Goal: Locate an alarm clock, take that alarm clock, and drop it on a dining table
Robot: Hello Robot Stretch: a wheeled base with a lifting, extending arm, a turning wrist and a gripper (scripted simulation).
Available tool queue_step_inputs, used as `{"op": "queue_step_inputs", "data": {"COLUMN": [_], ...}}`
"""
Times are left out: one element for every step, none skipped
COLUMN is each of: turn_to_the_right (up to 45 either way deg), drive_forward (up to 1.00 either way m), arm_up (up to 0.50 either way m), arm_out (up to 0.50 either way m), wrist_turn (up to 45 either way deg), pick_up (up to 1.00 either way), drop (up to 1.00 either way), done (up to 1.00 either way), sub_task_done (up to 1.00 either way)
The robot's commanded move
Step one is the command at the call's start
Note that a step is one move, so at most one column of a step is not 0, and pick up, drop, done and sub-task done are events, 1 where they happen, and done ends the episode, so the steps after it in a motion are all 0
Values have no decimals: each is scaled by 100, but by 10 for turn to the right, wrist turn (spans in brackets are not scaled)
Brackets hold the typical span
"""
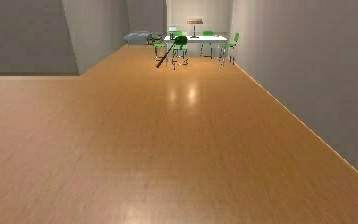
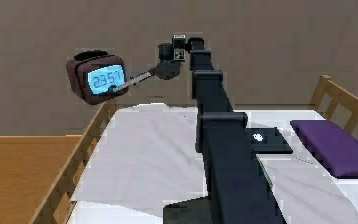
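Observation:
An alarm clock (image 2: 95,78), dark red with a lit blue display, hangs at the far end of my gripper (image 2: 127,83) in the arm side view. The gripper holds it in the air, clear of the bed below. The dark arm (image 2: 219,130) rises from the bottom edge to the gripper's body. Far down the room in the forward view stands a white dining table (image 1: 209,39) with green chairs (image 1: 233,43) around it.
Under the arm lies a bed with a white sheet (image 2: 157,150), a wooden frame (image 2: 82,150), a purple pillow (image 2: 332,143) and a flat dark device (image 2: 272,139). Open wooden floor (image 1: 177,140) leads to the table. A dark stick (image 1: 164,56) leans near the table.

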Motion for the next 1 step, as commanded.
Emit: {"op": "queue_step_inputs", "data": {"turn_to_the_right": [0], "drive_forward": [0], "arm_up": [0], "arm_out": [0], "wrist_turn": [-450], "pick_up": [0], "drop": [0], "done": [0], "sub_task_done": [0]}}
